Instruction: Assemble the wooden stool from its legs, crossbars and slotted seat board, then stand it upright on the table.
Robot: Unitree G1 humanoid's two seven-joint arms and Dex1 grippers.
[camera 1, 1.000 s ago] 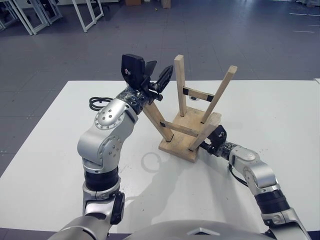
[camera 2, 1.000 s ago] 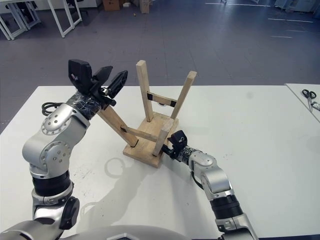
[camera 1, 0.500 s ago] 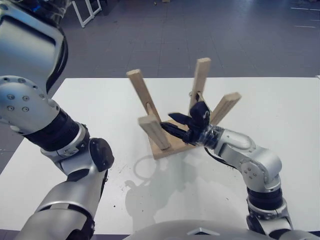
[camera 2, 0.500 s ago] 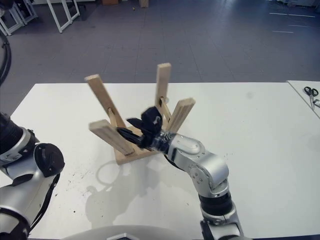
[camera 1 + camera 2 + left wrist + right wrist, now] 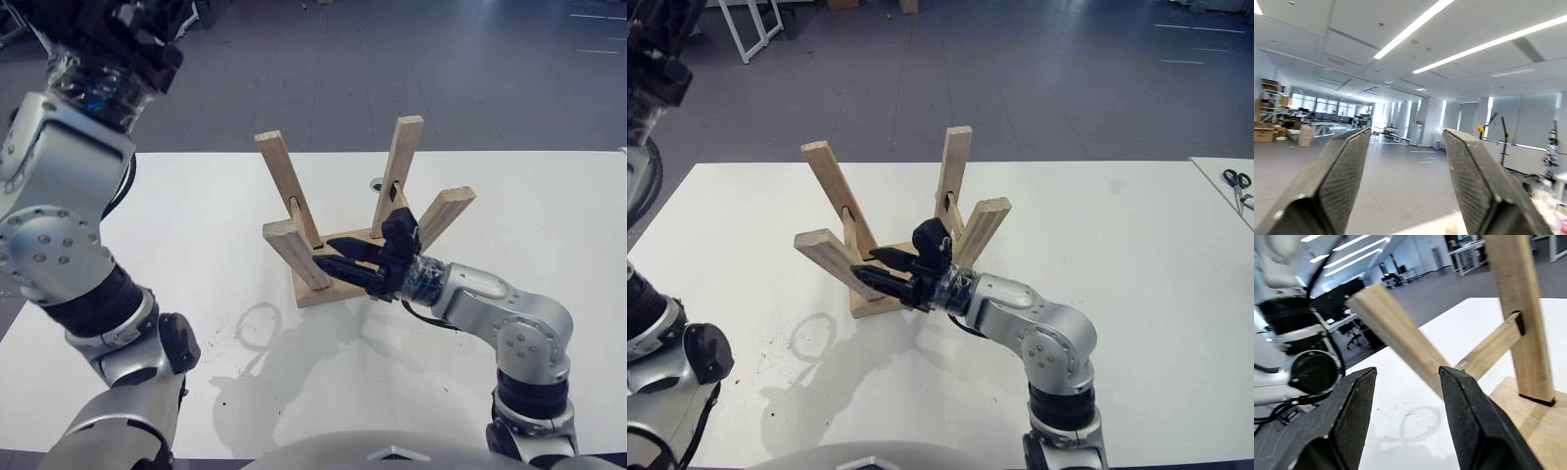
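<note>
The right gripper (image 5: 884, 266) is hiding the middle of the seat board (image 5: 870, 304) behind it. Beyond its fingertips (image 5: 1364, 382), the upright leg (image 5: 1520, 308) is running off the wrist view's edge; white desk frames far behind it are being cut off.

The room is bright, with long strip lights (image 5: 1415, 24) shining on the ceiling (image 5: 1352, 19). The white table (image 5: 196, 225) looks pale and evenly lit. Soft grey shadows (image 5: 294, 362) lie on it on the near side of the stool (image 5: 279, 181).

Scissors (image 5: 1235, 183) lie at far right; white metal frames (image 5: 747, 49) stand beyond.
</note>
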